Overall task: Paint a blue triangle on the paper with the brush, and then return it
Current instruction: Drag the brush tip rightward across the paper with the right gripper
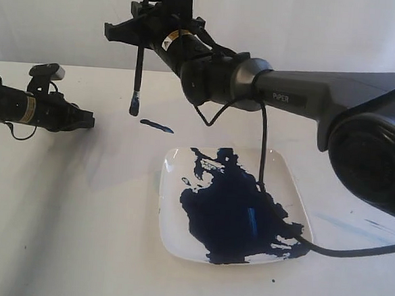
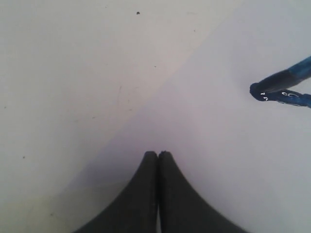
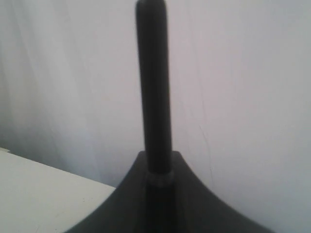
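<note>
right gripper [image 1: 143, 37]: up in the air behind the plate, fingers clamped on the brush handle. The wrist cam [image 3: 158, 162] shows the handle squeezed right between them.
brush [image 1: 138, 69]: hanging pretty much straight down out of that grip, bristles at the bottom and loaded with blue. The black handle end [image 3: 153, 87] pokes up past the fingers.
brush tip: right next to one end of the blue stroke [image 2: 279, 80]. From the side it looks a hair off the surface, but honestly I can't tell if it's touching.
blue stroke [image 1: 157, 125]: just one short dark line, lying between the left gripper and the plate. No triangle shape, just that one side [image 2: 291, 99].
paper: can't pick out its edges against the white table [image 1: 56, 233]. The stroke sits on pale surface either way.
plate [image 1: 176, 163]: white and square, nearer the front than the stroke, with a big dark blue puddle of paint [image 1: 227, 211] across most of it.
left gripper [image 1: 89, 120]: low over the table off to the left, fingers pressed together with nothing in them [image 2: 158, 154], pointing toward the stroke but well short of it.
cable [image 1: 262, 146]: a black lead drooping from the right arm, crossing over the plate and off to the right.
</note>
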Tool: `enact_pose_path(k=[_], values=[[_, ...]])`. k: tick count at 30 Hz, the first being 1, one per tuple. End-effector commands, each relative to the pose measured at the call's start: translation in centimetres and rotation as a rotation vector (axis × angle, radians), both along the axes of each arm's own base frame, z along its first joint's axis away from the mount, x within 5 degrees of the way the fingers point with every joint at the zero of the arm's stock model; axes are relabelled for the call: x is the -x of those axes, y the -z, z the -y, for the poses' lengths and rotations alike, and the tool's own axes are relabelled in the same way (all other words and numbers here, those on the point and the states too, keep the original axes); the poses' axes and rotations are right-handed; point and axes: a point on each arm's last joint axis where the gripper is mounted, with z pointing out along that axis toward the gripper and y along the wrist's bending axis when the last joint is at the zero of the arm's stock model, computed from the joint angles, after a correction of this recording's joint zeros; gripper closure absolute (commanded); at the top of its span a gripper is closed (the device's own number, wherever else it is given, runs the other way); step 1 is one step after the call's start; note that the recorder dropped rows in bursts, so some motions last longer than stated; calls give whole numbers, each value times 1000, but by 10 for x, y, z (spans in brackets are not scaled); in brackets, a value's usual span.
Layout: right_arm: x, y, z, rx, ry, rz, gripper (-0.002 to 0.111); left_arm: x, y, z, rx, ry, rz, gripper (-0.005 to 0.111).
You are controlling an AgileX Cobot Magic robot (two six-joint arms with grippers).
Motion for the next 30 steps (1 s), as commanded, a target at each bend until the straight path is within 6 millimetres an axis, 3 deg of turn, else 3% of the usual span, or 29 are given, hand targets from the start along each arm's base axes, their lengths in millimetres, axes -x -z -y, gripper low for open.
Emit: enact_pose_path(k=[1, 30], values=[[0, -5, 1, 12, 5, 27, 108, 0, -4, -1, -14, -2, 8, 107], [-1, -2, 2, 61, 19, 25, 108, 0, -4, -1, -14, -2, 8, 107]])
